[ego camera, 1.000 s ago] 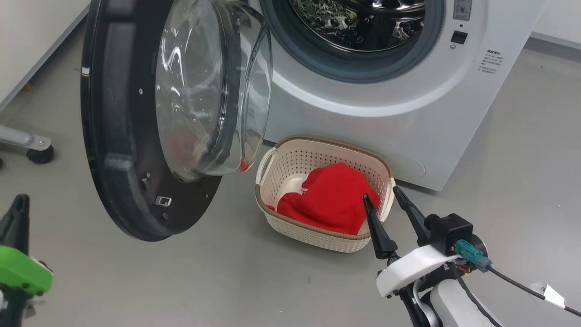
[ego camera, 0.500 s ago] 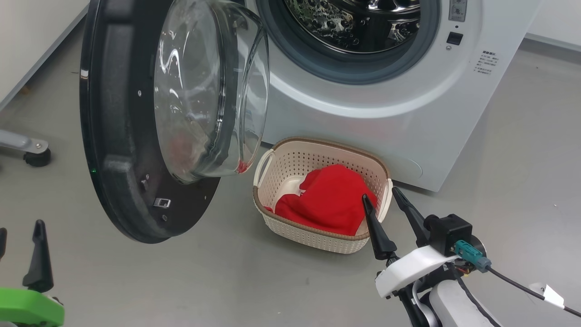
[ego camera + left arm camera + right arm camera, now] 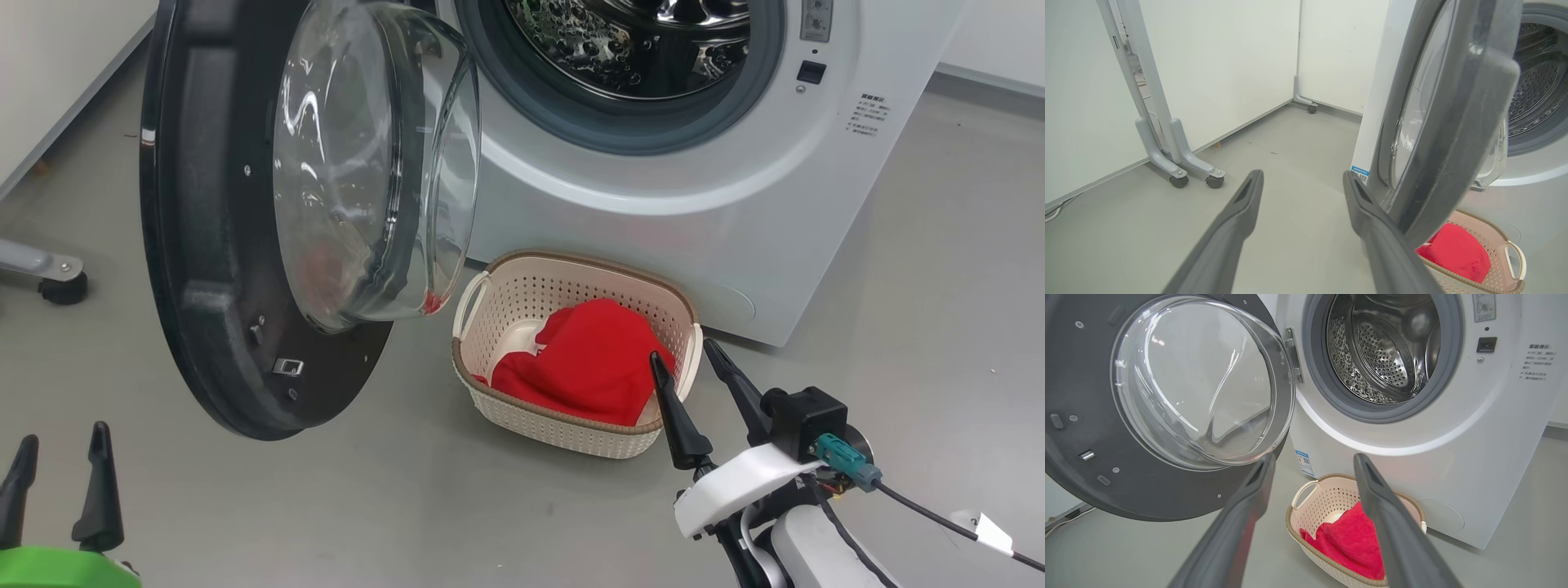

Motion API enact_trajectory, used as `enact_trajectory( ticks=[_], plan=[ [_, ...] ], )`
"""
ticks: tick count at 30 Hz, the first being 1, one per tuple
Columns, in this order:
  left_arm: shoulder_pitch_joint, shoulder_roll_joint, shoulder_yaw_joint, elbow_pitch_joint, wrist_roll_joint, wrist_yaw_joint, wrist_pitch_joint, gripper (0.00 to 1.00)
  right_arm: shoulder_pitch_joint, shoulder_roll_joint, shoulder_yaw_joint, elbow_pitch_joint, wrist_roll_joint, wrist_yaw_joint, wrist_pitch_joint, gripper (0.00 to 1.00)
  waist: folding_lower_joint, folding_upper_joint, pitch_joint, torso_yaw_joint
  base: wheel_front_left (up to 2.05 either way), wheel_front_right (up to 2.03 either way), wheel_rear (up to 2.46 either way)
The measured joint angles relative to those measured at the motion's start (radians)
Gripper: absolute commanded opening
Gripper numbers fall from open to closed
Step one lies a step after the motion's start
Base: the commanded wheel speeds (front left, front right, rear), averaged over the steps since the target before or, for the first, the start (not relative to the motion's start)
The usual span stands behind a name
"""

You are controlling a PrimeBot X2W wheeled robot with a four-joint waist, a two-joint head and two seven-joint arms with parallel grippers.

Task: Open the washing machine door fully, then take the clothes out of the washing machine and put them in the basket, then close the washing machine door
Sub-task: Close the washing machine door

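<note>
My left gripper (image 3: pixel 64 434), wide and empty at lower left, sits nearest the washing machine door (image 3: pixel 204 245) above it; my right gripper (image 3: pixel 682 349) is wide too.

- Several short lines of small dark print (image 3: pixel 1537 361) were found on the right of the front of the big white front-loading washing machine (image 3: pixel 1453 477); the characters were too small to be read.
- A small grey rectangular sticker (image 3: pixel 1484 306) was seen at the upper right of the drum opening; its marks could not be made out.
- A small white-and-blue label (image 3: pixel 1305 462) with a square code pattern was seen low on the machine's front; its print was illegible.
- A white paper tag (image 3: pixel 984 529) was seen on a thin black cable (image 3: pixel 922 505); its dark mark could not be read.
</note>
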Motion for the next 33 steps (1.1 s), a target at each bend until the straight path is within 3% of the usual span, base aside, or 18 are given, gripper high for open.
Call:
enact_trajectory(
  ticks=[33],
  plan=[
    [-0.004,0.020,-0.050,0.105,0.001,0.000,-0.088,1.00,0.015,0.000,0.020,0.001,0.009,-0.006,0.000,1.00,0.0000,0.0000,-0.009,-0.004,0.00,0.00,0.00]
  ],
)
